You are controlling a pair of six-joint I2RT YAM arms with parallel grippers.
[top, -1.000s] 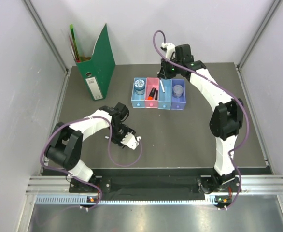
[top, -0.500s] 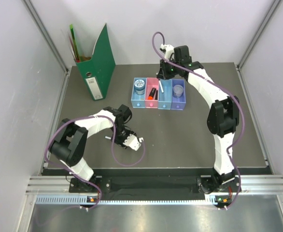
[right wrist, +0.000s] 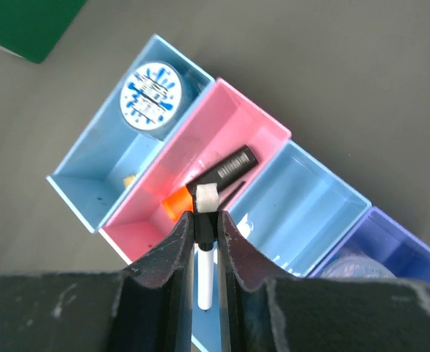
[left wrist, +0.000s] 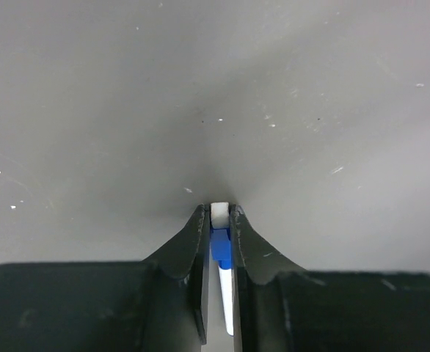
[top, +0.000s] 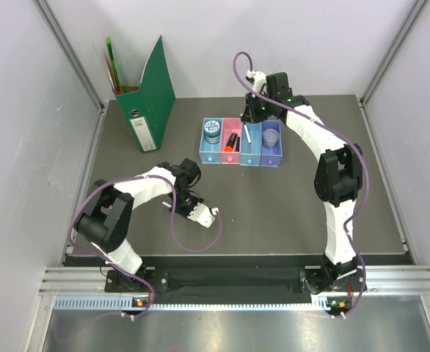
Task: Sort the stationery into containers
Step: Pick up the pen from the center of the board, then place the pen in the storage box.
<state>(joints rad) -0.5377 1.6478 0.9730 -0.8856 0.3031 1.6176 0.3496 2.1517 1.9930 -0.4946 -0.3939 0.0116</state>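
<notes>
Change, left hand: a second ago the left hand [top: 210, 213] had its fingers apart; now they are pinched together.
Change, left arm: the links nearest the base have swung a little, but the hand sits at almost the same spot, low over the desk [top: 274, 198].
Change, right arm: lowered a little towards the trays. The right hand [right wrist: 206, 220] remains above the row of trays, and what lies in them is as before.
Left hand, grip: clenched on the white pen with blue cap [left wrist: 221, 248]. The pen's white tip reaches the fingertips, with the blue part right behind it.
Left hand, surroundings: bare desk ahead of the fingertips; the trays lie well beyond.
Right hand, grip: clamped narrowly on a white stick [right wrist: 206, 282], its blunt end level with the fingertips.
Under the right hand: the fingertips hang over the side of the pink tray [right wrist: 222, 125] that meets the light blue tray [right wrist: 303, 205].
Just ahead of its fingertips: the orange-and-black highlighter [right wrist: 226, 170], lying in the pink tray.
To its left: the blue tray [right wrist: 90, 169], holding a bluish tub [right wrist: 154, 95].
To its right: the purple tray [right wrist: 402, 238], holding a clear tub [top: 271, 136].
</notes>
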